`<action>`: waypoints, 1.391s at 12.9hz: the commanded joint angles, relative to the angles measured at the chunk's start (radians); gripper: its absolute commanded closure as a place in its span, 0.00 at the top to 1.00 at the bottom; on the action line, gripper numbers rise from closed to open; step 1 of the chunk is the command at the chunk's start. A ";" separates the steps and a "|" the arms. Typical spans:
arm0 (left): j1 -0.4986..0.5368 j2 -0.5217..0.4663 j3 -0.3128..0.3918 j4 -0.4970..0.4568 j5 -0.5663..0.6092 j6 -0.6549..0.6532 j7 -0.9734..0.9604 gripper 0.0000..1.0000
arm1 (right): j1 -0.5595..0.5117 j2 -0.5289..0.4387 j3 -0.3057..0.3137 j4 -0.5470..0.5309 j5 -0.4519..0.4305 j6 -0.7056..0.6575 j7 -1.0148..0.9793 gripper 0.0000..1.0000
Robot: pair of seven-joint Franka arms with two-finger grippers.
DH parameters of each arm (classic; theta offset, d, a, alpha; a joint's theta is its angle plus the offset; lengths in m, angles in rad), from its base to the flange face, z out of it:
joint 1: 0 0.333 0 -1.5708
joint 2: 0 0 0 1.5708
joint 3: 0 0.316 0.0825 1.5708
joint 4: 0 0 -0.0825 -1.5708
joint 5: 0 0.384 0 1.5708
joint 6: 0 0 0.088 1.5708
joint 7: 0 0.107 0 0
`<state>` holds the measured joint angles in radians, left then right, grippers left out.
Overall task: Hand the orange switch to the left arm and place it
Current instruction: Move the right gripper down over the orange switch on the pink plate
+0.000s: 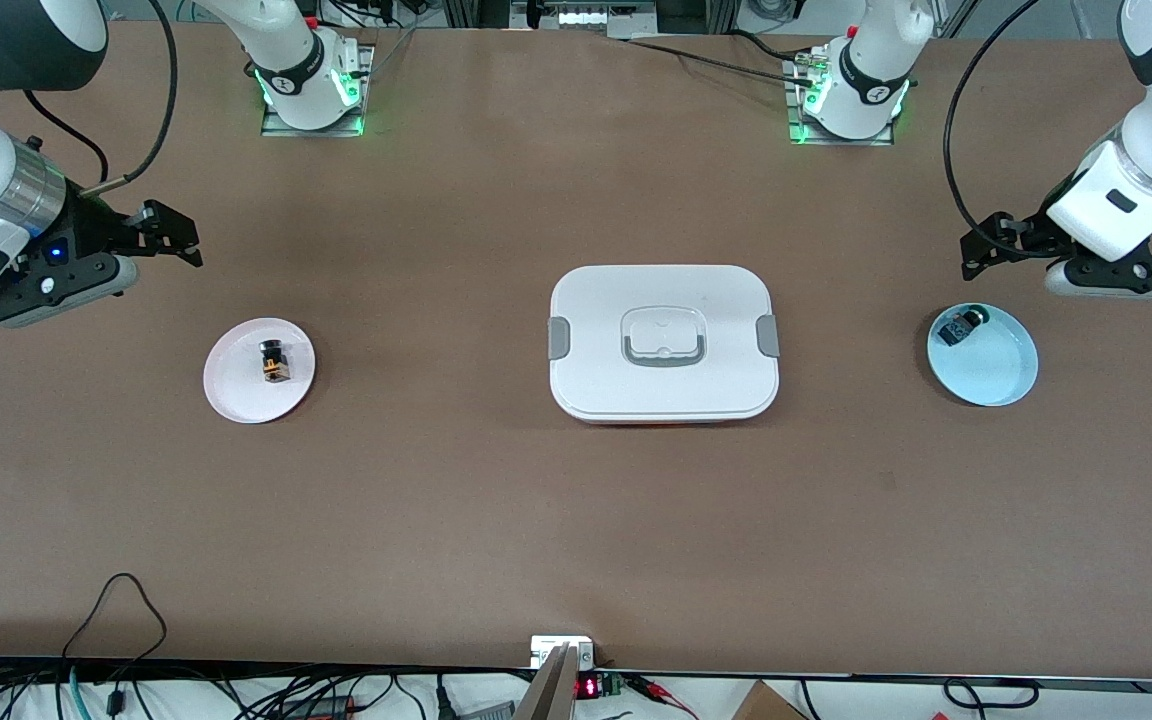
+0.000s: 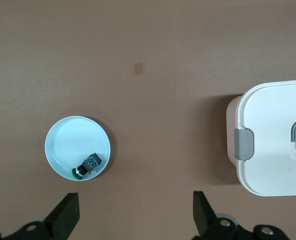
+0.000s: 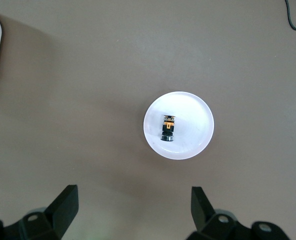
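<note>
Box sits mid-bench, level with the plates in the front view, lid on, clasps at both ends. Orange switch lies on its side on a white plate toward the right arm's end; right wrist view shows it ahead of the fingers, roughly centred between them. Right gripper hangs above bare bench just beside the plate, fingers wide, nothing held. Left gripper hangs by a blue plate carrying the black-and-blue part, fingers also wide and empty; left arm waits. Step in hand, likely: right arm goes over the plate and comes down on the switch. Do it well by lining the fingers across the switch's narrow body, dropping straight, closing before touching the plate. Plate rim is low, little to snag. Plenty of open bench all round the box, so a handover can go over bare bench nearer or farther than it, well apart from its edges.
</note>
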<state>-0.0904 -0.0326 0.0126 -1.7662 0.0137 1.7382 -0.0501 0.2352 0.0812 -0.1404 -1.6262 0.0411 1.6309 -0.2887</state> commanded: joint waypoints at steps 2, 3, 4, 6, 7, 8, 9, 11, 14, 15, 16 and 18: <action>-0.011 0.006 0.010 0.024 -0.004 -0.022 -0.005 1.00 | -0.004 0.009 0.002 0.026 -0.014 -0.017 -0.001 1.00; -0.011 0.006 0.010 0.022 -0.004 -0.022 -0.005 1.00 | -0.004 0.009 0.002 0.026 -0.015 -0.017 -0.001 1.00; -0.011 0.006 0.010 0.024 -0.004 -0.022 -0.005 1.00 | -0.002 0.009 0.002 0.026 -0.014 -0.017 -0.001 1.00; -0.011 0.006 0.010 0.024 -0.004 -0.022 -0.005 1.00 | -0.004 0.008 0.001 0.025 -0.012 -0.019 -0.001 1.00; -0.011 0.006 0.010 0.022 -0.004 -0.022 -0.005 1.00 | -0.005 0.009 0.001 0.025 -0.010 -0.019 -0.003 1.00; -0.011 0.006 0.010 0.024 -0.004 -0.022 -0.005 1.00 | -0.007 0.008 0.001 0.023 -0.004 -0.022 -0.006 1.00; -0.011 0.006 0.010 0.024 -0.004 -0.022 -0.005 1.00 | -0.005 0.008 -0.001 0.020 -0.006 -0.022 -0.042 1.00; -0.011 0.006 0.010 0.022 -0.004 -0.022 -0.005 1.00 | -0.008 0.018 -0.001 0.017 -0.006 -0.075 -0.206 1.00; -0.011 0.006 0.010 0.022 -0.004 -0.022 -0.005 1.00 | -0.010 0.041 -0.002 0.019 -0.015 -0.112 -0.337 1.00; -0.011 0.006 0.010 0.022 -0.006 -0.022 -0.005 1.00 | -0.010 0.052 -0.002 0.017 -0.014 -0.105 -0.393 1.00; -0.011 0.006 0.010 0.024 -0.004 -0.022 -0.005 1.00 | -0.013 0.072 -0.004 0.017 -0.014 -0.085 -0.441 1.00; -0.011 0.006 0.010 0.024 -0.006 -0.022 -0.005 1.00 | -0.033 0.113 -0.004 0.009 -0.017 -0.056 -0.595 1.00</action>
<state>-0.0903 -0.0325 0.0127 -1.7661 0.0137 1.7382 -0.0505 0.2219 0.1525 -0.1451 -1.6274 0.0377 1.5594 -0.7510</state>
